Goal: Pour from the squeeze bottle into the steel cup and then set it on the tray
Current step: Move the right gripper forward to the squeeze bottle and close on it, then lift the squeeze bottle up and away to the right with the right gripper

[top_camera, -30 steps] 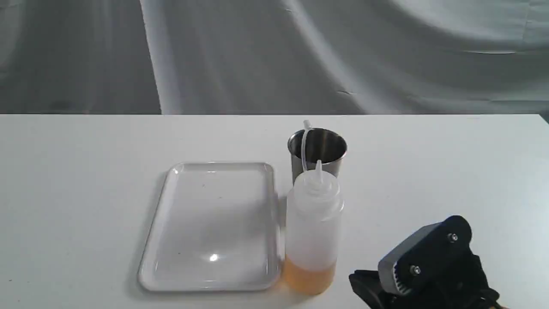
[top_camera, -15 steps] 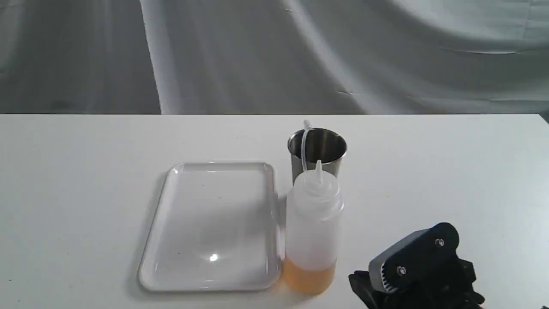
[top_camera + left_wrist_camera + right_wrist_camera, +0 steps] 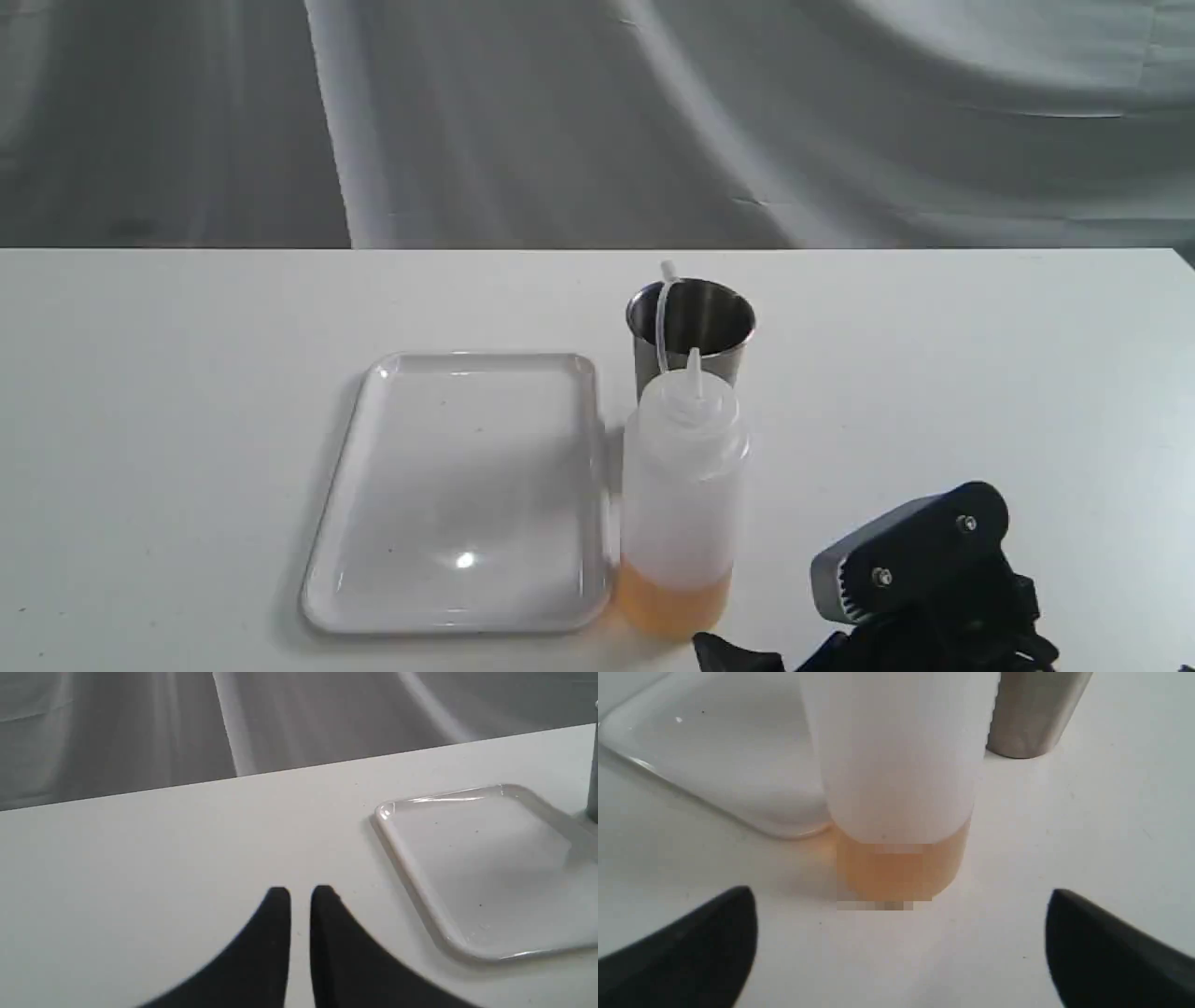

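Right gripper (image 3: pixel 900 890): jaws spread wide, empty, low over the table (image 3: pixel 980 373). The squeeze bottle (image 3: pixel 896 788) is just ahead of the gap, untouched. Left gripper (image 3: pixel 301 889): jaws almost pressed together with a thin slit between, holding nothing, over bare table near the tray (image 3: pixel 406 868). The bottle stands upright on the table with amber liquid at the bottom, beside the tray's right edge; contact unclear. The steel cup (image 3: pixel 695 322) stands upright right behind the bottle.
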Robot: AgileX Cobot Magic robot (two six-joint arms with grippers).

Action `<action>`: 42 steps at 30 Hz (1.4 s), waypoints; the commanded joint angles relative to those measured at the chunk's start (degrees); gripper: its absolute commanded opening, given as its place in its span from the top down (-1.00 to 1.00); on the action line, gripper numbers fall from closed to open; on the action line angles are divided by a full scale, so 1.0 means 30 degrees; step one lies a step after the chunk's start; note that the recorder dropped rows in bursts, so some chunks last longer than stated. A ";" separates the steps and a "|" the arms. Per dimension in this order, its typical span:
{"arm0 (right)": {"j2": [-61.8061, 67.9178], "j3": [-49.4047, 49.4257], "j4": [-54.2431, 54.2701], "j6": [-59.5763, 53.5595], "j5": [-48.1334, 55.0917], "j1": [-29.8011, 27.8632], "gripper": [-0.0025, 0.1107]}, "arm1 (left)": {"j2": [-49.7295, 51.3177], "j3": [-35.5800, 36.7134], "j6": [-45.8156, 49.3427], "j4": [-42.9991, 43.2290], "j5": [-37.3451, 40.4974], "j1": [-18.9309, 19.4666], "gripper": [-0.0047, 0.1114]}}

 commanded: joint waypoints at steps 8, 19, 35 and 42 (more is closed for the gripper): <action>0.0028 -0.0111 0.0140 0.0129 -0.0552 0.0034 -0.71 | -0.0095 0.0085 -0.0033 0.0010 -0.0124 -0.0059 0.78; 0.0098 -0.0552 0.1017 0.0093 -0.0464 0.0034 -0.71 | -0.0095 0.0085 -0.0033 0.0010 -0.0124 -0.0059 0.78; 0.4247 -0.4665 0.1701 0.0023 0.0473 0.0000 -0.71 | -0.0095 0.0085 -0.0033 0.0010 -0.0124 -0.0059 0.78; 0.5963 -0.6421 0.2066 0.0023 0.0430 0.0000 -0.71 | -0.0095 0.0085 -0.0033 0.0010 -0.0124 -0.0059 0.78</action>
